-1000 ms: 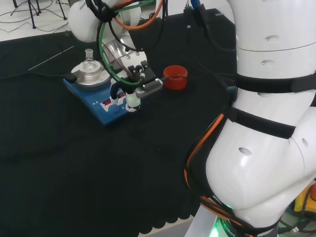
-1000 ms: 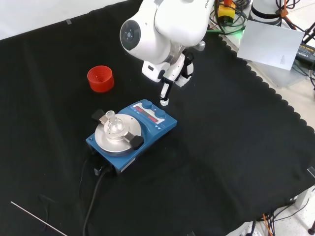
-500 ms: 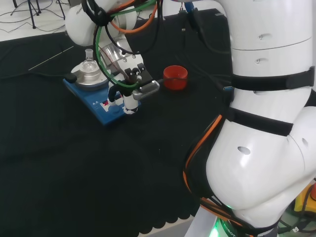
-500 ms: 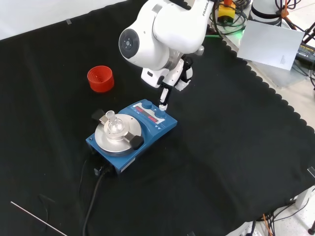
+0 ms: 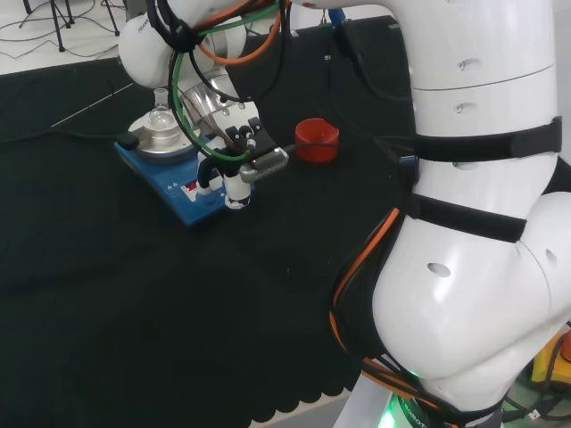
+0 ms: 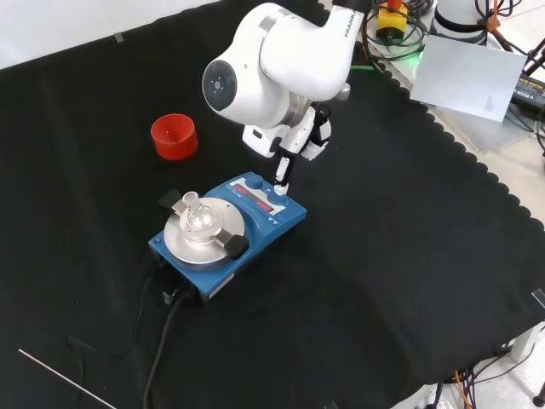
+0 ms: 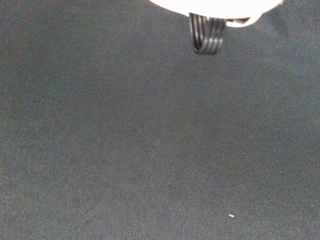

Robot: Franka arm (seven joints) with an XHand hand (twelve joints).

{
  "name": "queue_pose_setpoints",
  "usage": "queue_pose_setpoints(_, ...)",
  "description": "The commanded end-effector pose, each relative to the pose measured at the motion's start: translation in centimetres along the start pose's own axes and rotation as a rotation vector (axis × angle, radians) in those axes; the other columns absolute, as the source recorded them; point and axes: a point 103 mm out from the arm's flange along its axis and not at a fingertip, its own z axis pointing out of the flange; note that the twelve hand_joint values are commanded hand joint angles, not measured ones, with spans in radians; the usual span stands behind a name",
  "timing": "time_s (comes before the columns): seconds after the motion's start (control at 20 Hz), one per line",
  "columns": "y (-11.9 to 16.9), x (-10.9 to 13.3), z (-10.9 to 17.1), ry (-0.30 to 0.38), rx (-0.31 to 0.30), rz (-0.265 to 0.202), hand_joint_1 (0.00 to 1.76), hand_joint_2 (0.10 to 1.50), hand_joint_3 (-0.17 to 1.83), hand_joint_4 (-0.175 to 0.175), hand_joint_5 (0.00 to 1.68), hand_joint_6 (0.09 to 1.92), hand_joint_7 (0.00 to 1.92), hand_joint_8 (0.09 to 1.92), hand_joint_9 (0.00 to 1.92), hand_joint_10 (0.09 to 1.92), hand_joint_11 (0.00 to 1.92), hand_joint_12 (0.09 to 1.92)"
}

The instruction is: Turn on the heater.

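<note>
A blue heater (image 6: pixel 228 221) sits on a bench draped in black cloth (image 6: pixel 400 256), toward the middle of the cloth in the front view. Its round metal top plate (image 6: pixel 203 232) carries a small clear glass flask (image 6: pixel 195 210), hard to make out against the shine of the plate. The heater's control panel, with a red display and blue knobs, faces the arm.

The hand (image 6: pixel 294 145) hangs over the panel edge of the heater. One finger (image 6: pixel 281 170) points down at a slant, its tip at or just above a knob; the views do not settle whether it touches. The other fingers are bunched close to the palm and partly hidden behind the arm's big white link, so it is hard to tell how they are curled. In the head view the hand (image 5: pixel 234 152) covers much of the panel.

A red ribbed ring (image 6: pixel 174 136) stands apart from the heater, nearer the cloth's far side in the front view. A black cable (image 6: pixel 162 341) runs from the heater toward the cloth's near edge. A thin rod (image 6: pixel 64 379) lies near the near left corner.
</note>
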Motion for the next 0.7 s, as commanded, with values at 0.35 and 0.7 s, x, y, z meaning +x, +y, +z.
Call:
queue_pose_setpoints(0.35,0.28,-0.16,0.14,-0.001,0.0,0.002,1.49,0.68,1.1,-0.032,0.32,0.26,1.86,1.64,1.92,1.5,1.89,1.5)
queue_pose_setpoints(0.7,0.67,-0.44,0.53,0.006,-0.005,0.001,1.49,0.68,1.1,-0.033,0.33,0.26,1.86,1.64,1.92,1.5,1.89,1.5)
